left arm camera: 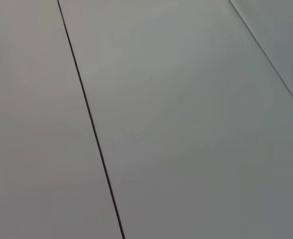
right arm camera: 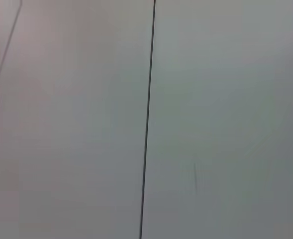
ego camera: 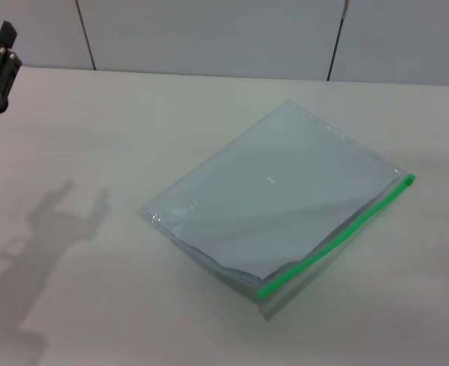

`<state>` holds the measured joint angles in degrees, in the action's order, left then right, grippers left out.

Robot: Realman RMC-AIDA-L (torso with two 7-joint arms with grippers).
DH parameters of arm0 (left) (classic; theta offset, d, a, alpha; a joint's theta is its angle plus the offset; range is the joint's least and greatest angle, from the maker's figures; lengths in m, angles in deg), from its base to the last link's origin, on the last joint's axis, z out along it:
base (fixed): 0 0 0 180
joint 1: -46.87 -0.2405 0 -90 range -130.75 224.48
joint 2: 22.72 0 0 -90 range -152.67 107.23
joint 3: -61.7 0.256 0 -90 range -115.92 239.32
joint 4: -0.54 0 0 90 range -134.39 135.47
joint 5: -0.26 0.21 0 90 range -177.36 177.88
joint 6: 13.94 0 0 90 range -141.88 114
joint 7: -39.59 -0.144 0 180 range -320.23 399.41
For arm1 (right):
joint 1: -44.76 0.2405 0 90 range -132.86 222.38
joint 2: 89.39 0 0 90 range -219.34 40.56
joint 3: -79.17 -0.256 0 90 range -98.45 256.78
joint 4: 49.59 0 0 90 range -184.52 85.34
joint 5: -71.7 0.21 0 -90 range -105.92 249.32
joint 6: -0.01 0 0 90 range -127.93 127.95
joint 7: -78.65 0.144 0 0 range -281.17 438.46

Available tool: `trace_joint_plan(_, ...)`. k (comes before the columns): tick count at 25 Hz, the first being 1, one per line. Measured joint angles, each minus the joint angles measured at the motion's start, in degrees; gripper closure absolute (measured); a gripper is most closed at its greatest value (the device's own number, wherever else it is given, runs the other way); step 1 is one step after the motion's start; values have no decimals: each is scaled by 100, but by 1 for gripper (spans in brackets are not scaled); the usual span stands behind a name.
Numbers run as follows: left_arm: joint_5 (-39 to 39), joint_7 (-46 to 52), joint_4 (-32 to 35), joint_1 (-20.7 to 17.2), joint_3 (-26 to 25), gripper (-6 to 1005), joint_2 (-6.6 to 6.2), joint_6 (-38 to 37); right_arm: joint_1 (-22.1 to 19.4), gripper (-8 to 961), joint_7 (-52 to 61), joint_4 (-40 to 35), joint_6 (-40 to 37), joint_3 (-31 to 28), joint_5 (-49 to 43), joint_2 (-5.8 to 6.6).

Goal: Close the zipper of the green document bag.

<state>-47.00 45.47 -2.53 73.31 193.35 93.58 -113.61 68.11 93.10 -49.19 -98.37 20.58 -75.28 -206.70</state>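
My left gripper [ego camera: 3,47], a black metal assembly, is raised at the far left edge of the head view, above the far left part of the pale beige matte table [ego camera: 94,137]; whether its fingers are released or clenched I cannot tell, since only a part of the assembly shows. It grasps nothing visible and stands well apart from the task's thing. Its shadow [ego camera: 52,236] lies on the table surface at the near left. My right gripper does not show in any view. Both wrist views face only flat grey wall panels [left arm camera: 186,124] divided by thin dark seams. The green document bag [ego camera: 274,202], a flat rectangular translucent pale blue-grey plastic pouch with white sheets showing through, lies flat on the table right of centre, turned so one corner points to the far side. The zipper [ego camera: 338,232], a thin bright green plastic strip, runs along the pouch's near right edge, from the near corner up to the right corner. The position of its slider cannot be determined.
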Motion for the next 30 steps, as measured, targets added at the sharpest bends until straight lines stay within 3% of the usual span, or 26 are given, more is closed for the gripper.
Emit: trace_joint_plan(30, -53, 283, 97, 53, 1, 348, -2, -80, -11, 119, 5, -5, -366, 237, 0, 7)
